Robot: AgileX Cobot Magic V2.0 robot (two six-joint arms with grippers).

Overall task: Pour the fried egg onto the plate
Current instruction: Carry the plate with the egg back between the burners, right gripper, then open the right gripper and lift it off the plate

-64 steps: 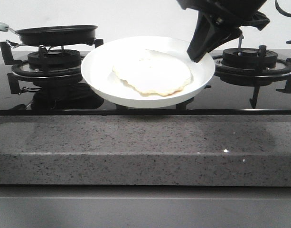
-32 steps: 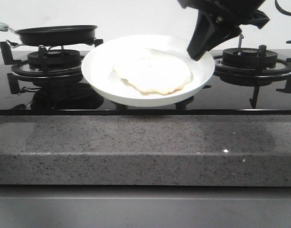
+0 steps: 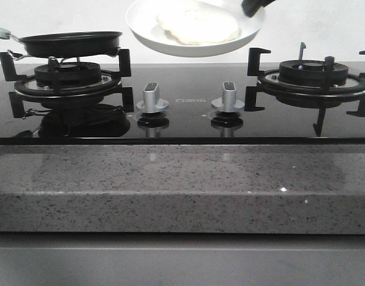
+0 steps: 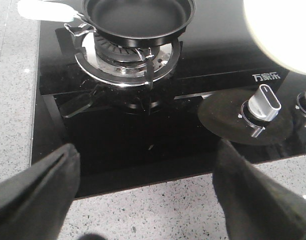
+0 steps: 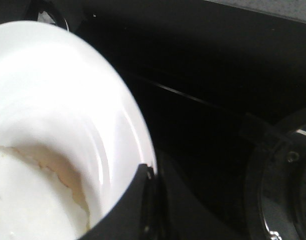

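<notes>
The white plate (image 3: 170, 42) hangs high above the middle of the stove, at the top of the front view, with the pale fried egg (image 3: 197, 25) lying in it. My right gripper (image 3: 253, 7) is shut on the plate's right rim; the right wrist view shows its fingers (image 5: 138, 200) clamping the plate rim (image 5: 128, 115) with the egg's browned edge (image 5: 58, 175) inside. The black frying pan (image 3: 72, 43) sits empty on the left burner. My left gripper (image 4: 145, 195) stands open over the counter's front edge, holding nothing, short of the pan (image 4: 138, 17).
The black glass stove (image 3: 182, 125) has two silver knobs (image 3: 152, 98) at its middle and a bare right burner (image 3: 313, 77). A grey speckled counter (image 3: 182, 185) runs along the front. The pan's pale handle (image 3: 0, 31) points left.
My right gripper has lifted the plate with the egg up and back from just above the stove to the top of the view, uncovering the two knobs. The pan has not moved.
</notes>
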